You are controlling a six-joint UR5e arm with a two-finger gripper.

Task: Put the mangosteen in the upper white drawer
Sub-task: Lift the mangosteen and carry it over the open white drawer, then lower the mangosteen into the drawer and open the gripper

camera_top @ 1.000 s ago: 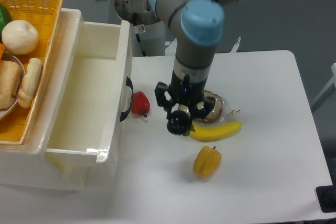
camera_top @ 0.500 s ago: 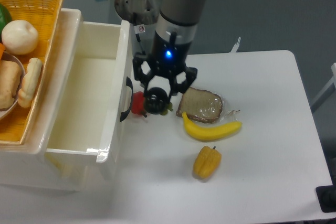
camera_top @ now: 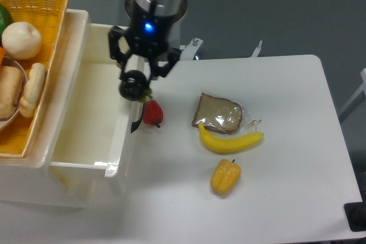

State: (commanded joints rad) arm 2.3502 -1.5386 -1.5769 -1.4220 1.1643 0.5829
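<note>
My gripper (camera_top: 135, 82) is shut on the mangosteen (camera_top: 132, 87), a glossy black ball with a bit of green cap showing at its lower right. It hangs in the air over the front wall of the upper white drawer (camera_top: 86, 101), just above the black handle (camera_top: 137, 119). The drawer is pulled open and its white inside shows nothing in it.
A red pepper (camera_top: 152, 112) lies on the table beside the drawer handle. A wrapped bread slice (camera_top: 218, 112), a banana (camera_top: 230, 140) and a yellow pepper (camera_top: 225, 176) lie to the right. A woven yellow basket (camera_top: 34, 55) with food sits at the left.
The gripper has carried the mangosteen up and to the left, from beside the banana, past the red pepper, to above the drawer's front wall.
</note>
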